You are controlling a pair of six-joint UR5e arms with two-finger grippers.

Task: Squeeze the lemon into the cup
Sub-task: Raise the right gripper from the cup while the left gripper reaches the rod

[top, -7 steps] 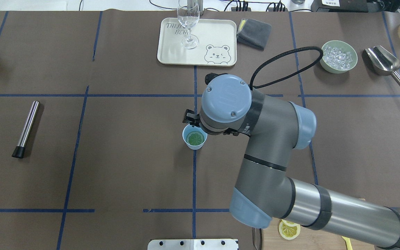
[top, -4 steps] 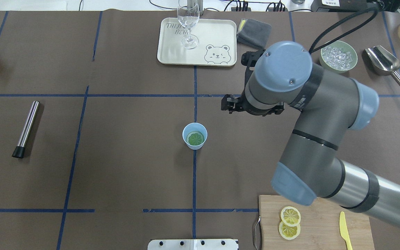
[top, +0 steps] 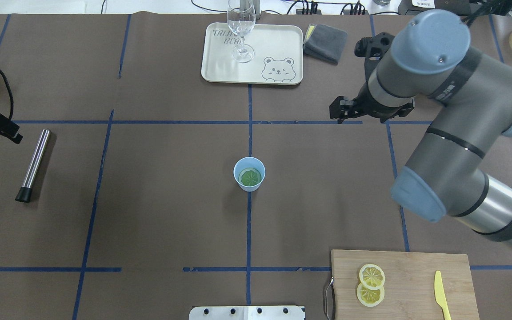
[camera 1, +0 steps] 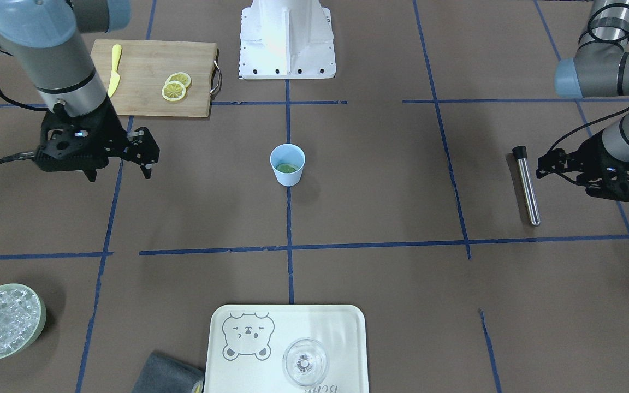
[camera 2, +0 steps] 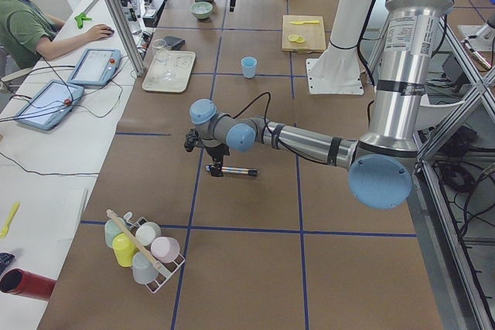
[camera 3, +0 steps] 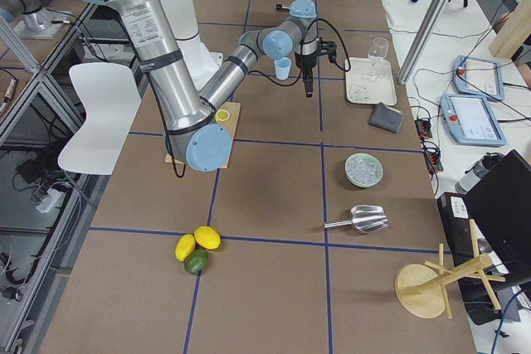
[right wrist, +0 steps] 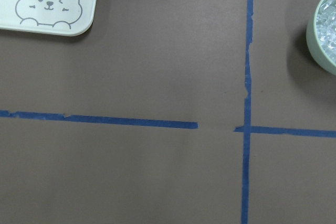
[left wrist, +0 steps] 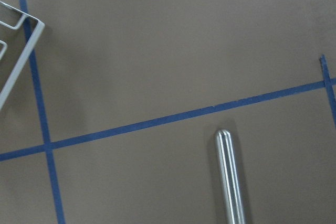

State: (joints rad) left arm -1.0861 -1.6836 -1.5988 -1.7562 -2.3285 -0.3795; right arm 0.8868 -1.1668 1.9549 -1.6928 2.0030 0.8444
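Observation:
The light-blue cup [top: 249, 174] stands at the table's middle, also visible from across the table [camera 1: 287, 164]. A green lime slice [top: 250, 178] lies flat inside it. My right gripper [camera 1: 120, 174] hangs open and empty well to the back right of the cup, over bare table. Both of its fingers [top: 342, 113] show from overhead. My left gripper [camera 1: 579, 183] is at the far left edge, open and empty, beside the upper end of a steel rod [top: 34, 164].
A wooden cutting board [top: 416, 266] at the front right carries two lemon slices [top: 371, 284] and a yellow knife [top: 441, 294]. At the back are a tray [top: 278, 40] with a clear glass [top: 241, 26], a grey cloth [top: 326, 42] and a green bowl of ice [camera 1: 4, 321].
My right arm has swung away from above the cup to the back right, leaving the slice in the cup. My left gripper has come into view at the left edge.

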